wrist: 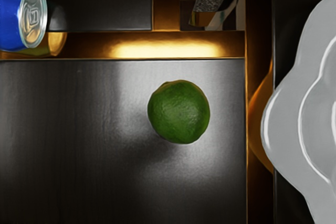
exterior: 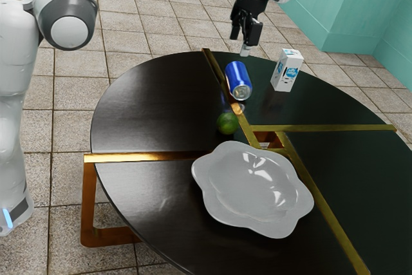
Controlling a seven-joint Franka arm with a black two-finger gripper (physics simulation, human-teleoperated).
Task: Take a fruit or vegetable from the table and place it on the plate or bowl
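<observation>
A green lime (exterior: 227, 122) lies on the black table, just beyond the far rim of a white scalloped plate (exterior: 251, 191). My gripper (exterior: 246, 40) hangs high over the table's far side, above and behind the lime, with its black fingers apart and nothing between them. From the hand's camera the lime (wrist: 178, 112) sits almost straight below, with the plate's edge (wrist: 310, 124) to one side of it.
A blue can (exterior: 239, 80) lies on its side on a gold strip just behind the lime, also seen from the wrist (wrist: 23, 17). A small white carton (exterior: 287, 69) stands further toward the exterior view's right. Gold bands (exterior: 322, 127) split the tabletop (exterior: 154, 114).
</observation>
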